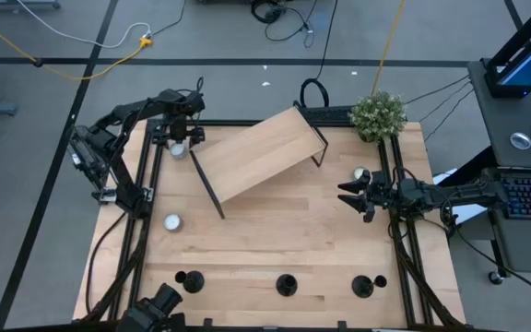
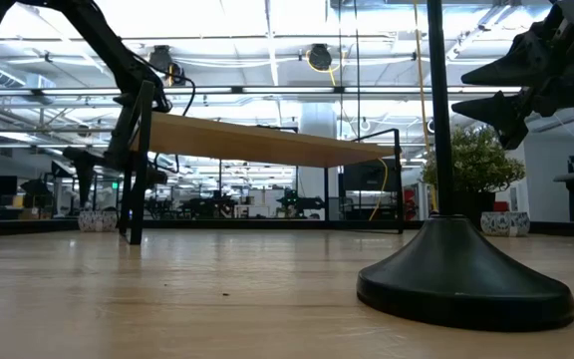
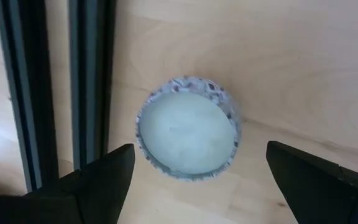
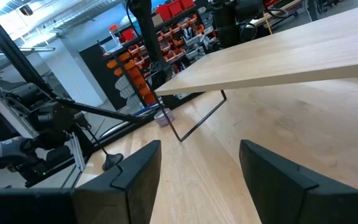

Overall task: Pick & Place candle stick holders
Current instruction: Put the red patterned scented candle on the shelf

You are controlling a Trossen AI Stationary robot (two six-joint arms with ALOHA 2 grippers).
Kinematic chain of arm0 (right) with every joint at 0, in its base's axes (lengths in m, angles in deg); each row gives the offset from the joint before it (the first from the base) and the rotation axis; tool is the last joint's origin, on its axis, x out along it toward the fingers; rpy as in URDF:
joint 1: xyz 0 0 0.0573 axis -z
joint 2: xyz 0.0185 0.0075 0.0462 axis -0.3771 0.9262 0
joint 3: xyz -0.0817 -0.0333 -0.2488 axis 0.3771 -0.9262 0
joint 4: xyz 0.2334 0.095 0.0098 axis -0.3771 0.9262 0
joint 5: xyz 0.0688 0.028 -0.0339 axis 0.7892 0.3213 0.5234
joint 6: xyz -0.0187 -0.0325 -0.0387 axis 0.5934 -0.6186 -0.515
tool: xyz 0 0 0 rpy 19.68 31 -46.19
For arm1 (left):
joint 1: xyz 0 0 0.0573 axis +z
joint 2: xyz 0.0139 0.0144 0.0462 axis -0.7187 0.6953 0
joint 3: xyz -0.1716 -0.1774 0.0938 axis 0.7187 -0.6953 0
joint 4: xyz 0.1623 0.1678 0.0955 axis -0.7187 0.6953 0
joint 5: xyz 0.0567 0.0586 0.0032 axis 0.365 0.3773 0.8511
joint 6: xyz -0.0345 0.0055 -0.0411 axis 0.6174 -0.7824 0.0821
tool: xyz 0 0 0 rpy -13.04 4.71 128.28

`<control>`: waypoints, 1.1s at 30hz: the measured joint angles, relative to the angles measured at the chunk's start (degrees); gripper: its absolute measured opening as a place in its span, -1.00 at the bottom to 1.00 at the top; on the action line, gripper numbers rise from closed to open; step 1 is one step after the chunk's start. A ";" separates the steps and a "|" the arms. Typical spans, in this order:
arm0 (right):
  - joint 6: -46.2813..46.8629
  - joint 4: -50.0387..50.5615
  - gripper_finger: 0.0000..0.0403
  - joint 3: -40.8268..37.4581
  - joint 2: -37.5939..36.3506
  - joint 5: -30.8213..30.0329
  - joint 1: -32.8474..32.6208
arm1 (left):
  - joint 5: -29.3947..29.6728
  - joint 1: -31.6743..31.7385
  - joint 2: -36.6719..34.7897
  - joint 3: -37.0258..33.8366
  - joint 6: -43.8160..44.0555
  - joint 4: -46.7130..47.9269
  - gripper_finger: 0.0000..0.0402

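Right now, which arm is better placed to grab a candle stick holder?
Likely right. The right gripper, jaws open, is nearer the rightmost candle stick holder; the left gripper hangs over a tealight at the far corner.

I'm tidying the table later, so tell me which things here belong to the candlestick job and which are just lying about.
Job:
- three candle stick holders, along the near edge
- left claw, open
- right claw, open

Lying about:
- tealight discs
- wooden shelf
- potted plant

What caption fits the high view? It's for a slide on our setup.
Three candle stick holders line the table's near edge; left gripper hovers open over a tealight, right gripper open beside the raised shelf.
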 joint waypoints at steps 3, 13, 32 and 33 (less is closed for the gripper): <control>-0.01 0.00 0.05 0.00 0.01 0.02 -0.01 | 0.71 0.19 0.00 -0.10 0.31 -0.37 0.83; 0.44 0.00 0.05 0.00 0.02 0.02 -0.01 | 1.31 0.06 0.07 -0.74 2.46 -0.74 0.83; 3.54 0.28 0.05 0.00 0.02 0.20 -0.02 | 3.91 -0.42 0.07 -2.68 4.98 -4.97 0.83; 3.52 0.28 0.05 0.00 0.02 0.22 0.00 | 4.14 -0.44 0.07 -3.04 5.02 -5.55 0.83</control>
